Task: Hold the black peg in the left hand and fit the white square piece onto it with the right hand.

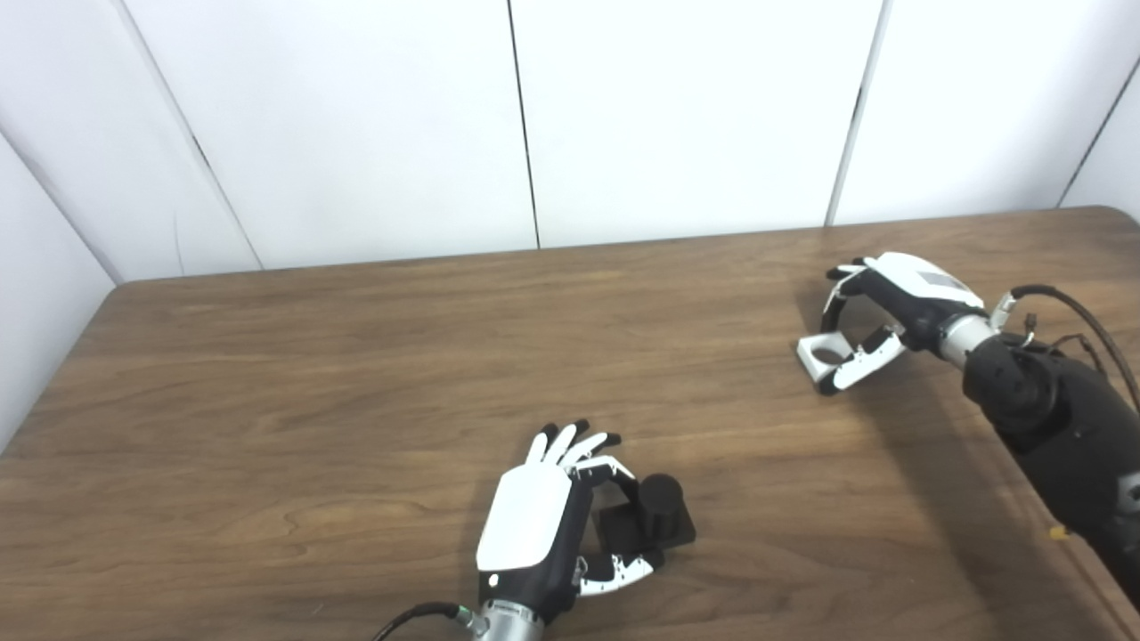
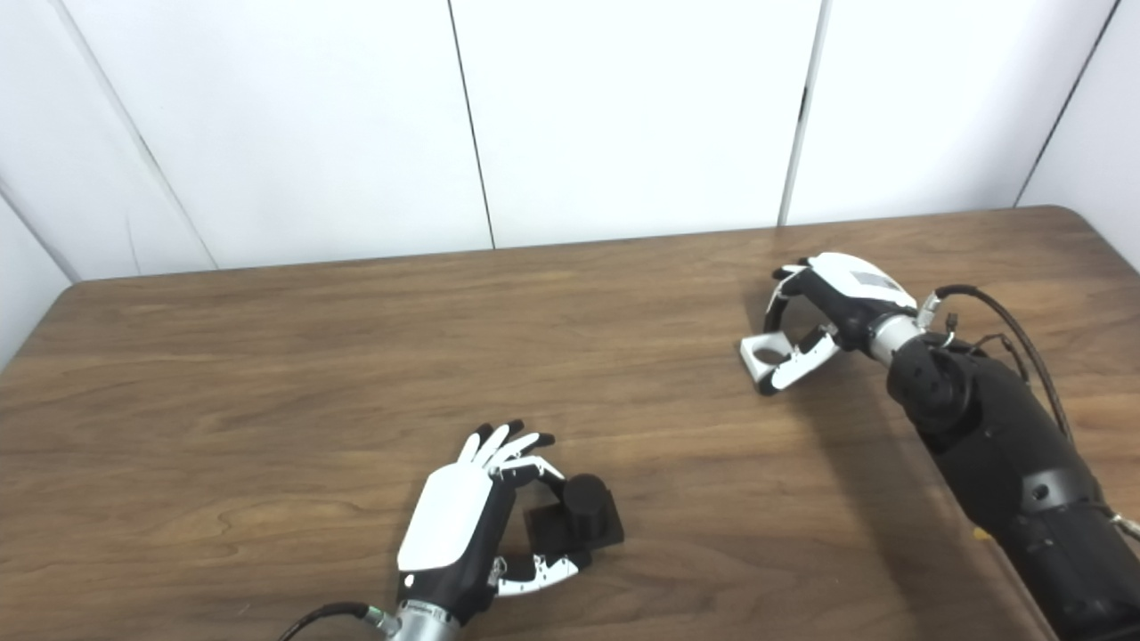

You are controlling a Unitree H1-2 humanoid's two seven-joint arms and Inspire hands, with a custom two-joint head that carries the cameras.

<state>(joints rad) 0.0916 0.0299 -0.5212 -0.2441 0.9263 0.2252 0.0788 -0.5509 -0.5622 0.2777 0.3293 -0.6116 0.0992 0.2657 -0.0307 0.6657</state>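
The black peg (image 1: 661, 500) stands upright on its square black base (image 1: 643, 532) on the wooden table, near the front middle. My left hand (image 1: 534, 525) is just left of it, part closed, with its forefinger bent to the base's far side and its thumb (image 1: 616, 572) by the base's near edge. The white square piece (image 1: 824, 352), with a round hole, lies flat on the table at the right. My right hand (image 1: 891, 307) is over it, fingers curled down on its far edge and thumb (image 1: 857, 365) against its near edge.
The wooden table (image 1: 356, 374) runs to white wall panels at the back. Its right rear corner is rounded, close behind my right arm (image 1: 1060, 427). A cable loops off the right wrist.
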